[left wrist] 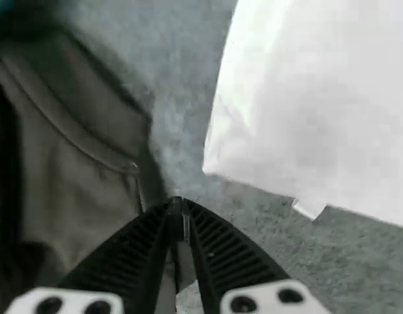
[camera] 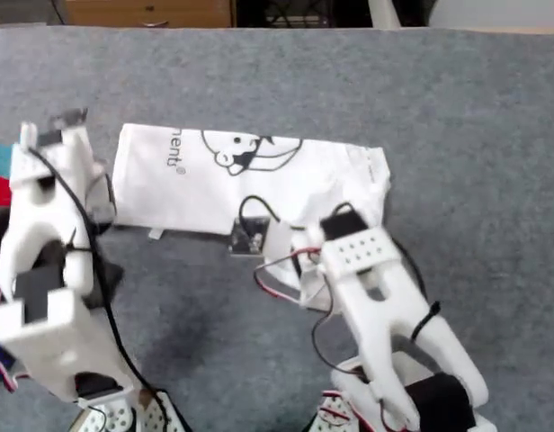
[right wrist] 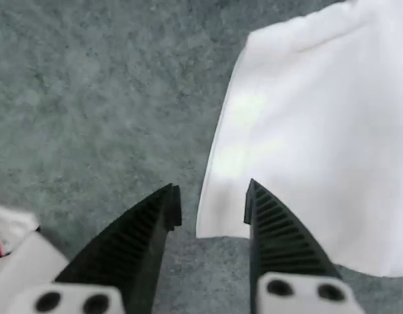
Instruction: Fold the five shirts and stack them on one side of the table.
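Two grippers flank the white shirt (camera: 250, 184), which lies folded in a long band mid-table. On the left, the left gripper (left wrist: 177, 212) hangs by a drab garment (left wrist: 70, 163) just off the shirt's end, its claw closed on nothing visible and probably idle. On the right, the right gripper (right wrist: 212, 196) straddles the shirt's edge with its claw spread, likely ready to pinch for another fold.

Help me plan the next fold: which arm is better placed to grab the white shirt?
Right, probably. The right gripper is open with the shirt corner lying between its fingers, ready to close. The left gripper is shut, beside the shirt's other corner.
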Tool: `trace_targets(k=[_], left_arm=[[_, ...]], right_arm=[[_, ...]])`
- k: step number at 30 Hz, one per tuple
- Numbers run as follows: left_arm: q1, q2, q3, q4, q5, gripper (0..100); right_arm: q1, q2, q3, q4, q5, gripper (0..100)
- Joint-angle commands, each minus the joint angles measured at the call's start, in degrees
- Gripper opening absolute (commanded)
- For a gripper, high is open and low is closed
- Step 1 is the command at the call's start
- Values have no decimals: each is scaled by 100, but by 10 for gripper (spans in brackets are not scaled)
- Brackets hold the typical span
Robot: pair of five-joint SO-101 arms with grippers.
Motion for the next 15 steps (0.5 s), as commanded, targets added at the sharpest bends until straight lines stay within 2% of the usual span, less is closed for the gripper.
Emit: trace_targets(k=[1,4,7,15], left_arm=[[57,-897,1376,-1169,-35,30],[286,-1160,2088,-1925,-35,30],[453,-1160,2527,-2391,-35,30],[426,-1160,2624,-2418,-35,30]], right_arm=[[-79,-110,321,-738,53,215],[-70,-101,620,-1336,53,275],[-53,31,857,-1741,141,263],[-26,1218,426,-1899,369,207]])
